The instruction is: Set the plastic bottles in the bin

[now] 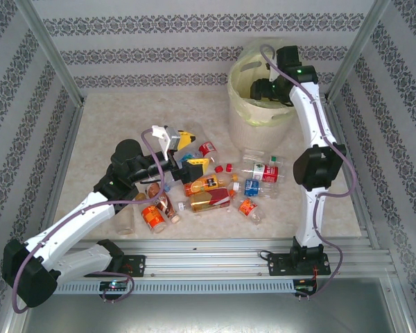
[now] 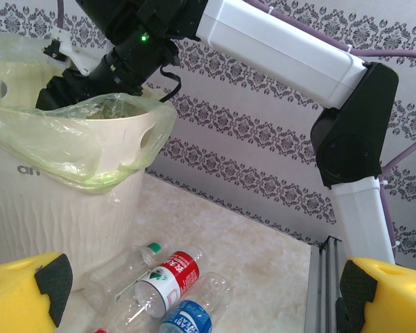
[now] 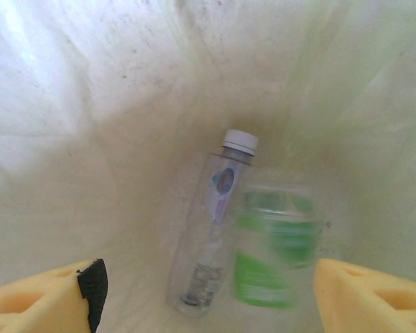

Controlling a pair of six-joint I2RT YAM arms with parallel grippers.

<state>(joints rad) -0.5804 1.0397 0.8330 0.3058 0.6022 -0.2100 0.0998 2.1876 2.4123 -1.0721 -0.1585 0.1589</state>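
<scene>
At left on the tabletop (image 1: 125, 118), the left gripper (image 1: 192, 154) is hovering spread and empty over the plastic bottles (image 1: 211, 198), most of them yet to be binned. At right, the right gripper (image 3: 206, 288) is hanging spread inside the bin (image 1: 253, 114), where a white-capped bottle (image 3: 211, 229) is lying. A green-labelled bottle (image 3: 274, 257) beside it is blurred because it is still falling.
</scene>
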